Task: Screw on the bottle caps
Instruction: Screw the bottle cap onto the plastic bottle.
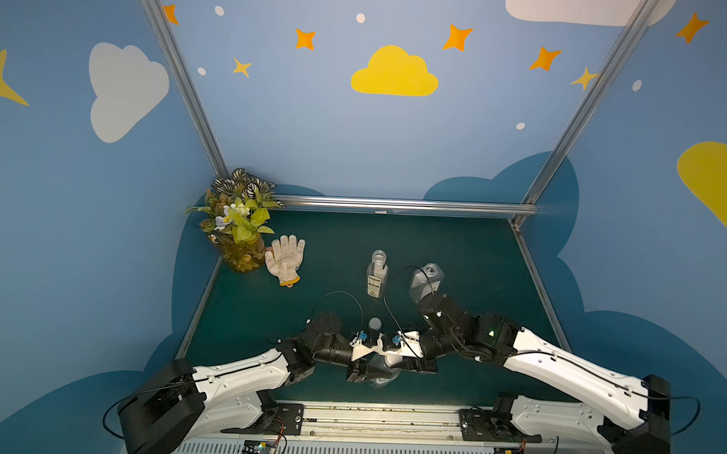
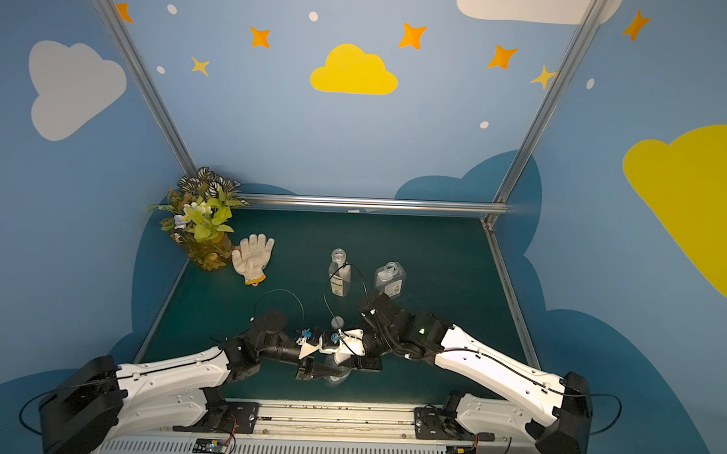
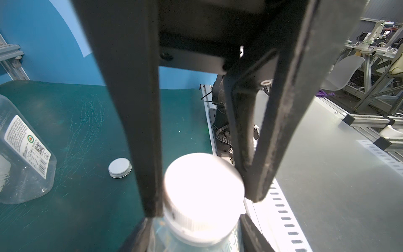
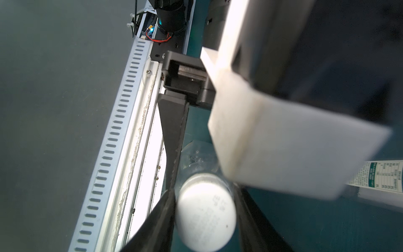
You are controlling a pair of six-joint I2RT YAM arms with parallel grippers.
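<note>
**Front-centre station: 1 bottle being capped, 2 bottles open**

Item 1. Round plain clear plastic bottle [image 3: 192, 242]. It stands upright on the dark green table mat [image 1: 456, 256], between the two grippers. The left gripper [image 1: 375, 374] is clenched on its body, 1 finger [image 3: 141, 237] on each side.

Item 2. Flat-topped round white plastic screw cap [image 4: 206, 213]. It sits on the neck of item 1. The right gripper [image 4: 205, 192] reaches in from above and grasps it, with 1 dark finger [image 3: 150, 141] against each side of the ribbed rim. The cap's outline is blurred in both wrist views.

Item 3. Second white screw cap [image 1: 375, 323], loose and flat on the mat. It lies just beyond the meeting grippers, touching neither.

Item 4. Slim tall labelled clear bottle [image 1: 377, 274], upright with its neck open. It is further out than item 3, on the far side of both grippers.

Item 5. Wider flat-sided labelled clear bottle [image 1: 425, 282], upright with its neck open. It is beside item 4, just beyond the right arm's wrist joints.

Item 6. White knitted work glove [image 1: 285, 258], flat on the mat, well apart from the left gripper on its outer far side.

Item 7. Artificial leafy plant in a glass jar [image 1: 237, 223], touching the glove, in the far corner.
</note>
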